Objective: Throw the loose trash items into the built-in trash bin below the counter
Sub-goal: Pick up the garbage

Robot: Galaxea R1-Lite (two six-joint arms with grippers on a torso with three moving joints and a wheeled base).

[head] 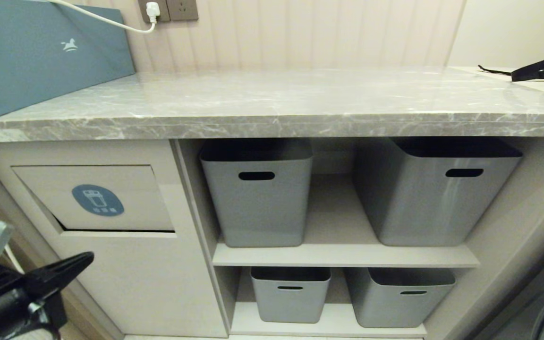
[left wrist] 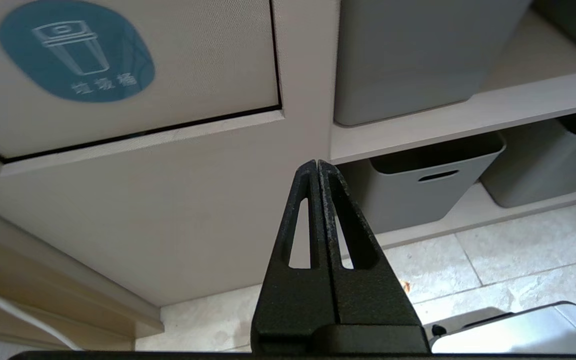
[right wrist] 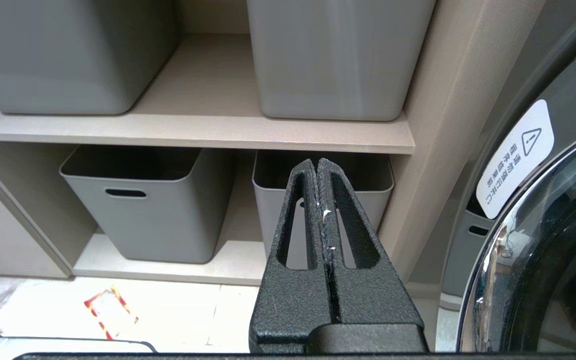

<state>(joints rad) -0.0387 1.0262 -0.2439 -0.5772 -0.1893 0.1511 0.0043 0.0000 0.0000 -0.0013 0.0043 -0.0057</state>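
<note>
A: Head view, entries?

B: Grey marble bench (head: 291,101), no scraps visible on it; teal box (head: 40,52) at its left end, black strap (head: 543,68) at its right. Under the left end, the built-in trash bin (head: 93,198), flap with blue sticker, a dark gap along its lower edge. Four grey tubs (head: 258,193) on beige shelves alongside. Left gripper (head: 71,267) low in the left corner, below and left of the flap, arm partly cut off.

A: Left wrist view?

B: Fingers (left wrist: 300,220) pressed together, holding nothing. The flap lies above and to one side of the tips. A small brownish speck on the floor tiles (left wrist: 493,270) beside them, too small to name.

A: Right wrist view?

B: Right gripper (right wrist: 318,170), fingers together; a thin clear sliver glints along the seam, whether held or merely stuck, unclear. Red-and-yellow-edged wrapper (right wrist: 110,310) lies flat on the floor, near the lower shelf, long axis slanted across the tiles. Judged nearer this arm than the left. Washer door (right wrist: 543,250) alongside. Cardboard pieces, white-edged wrapper: not seen.
</note>
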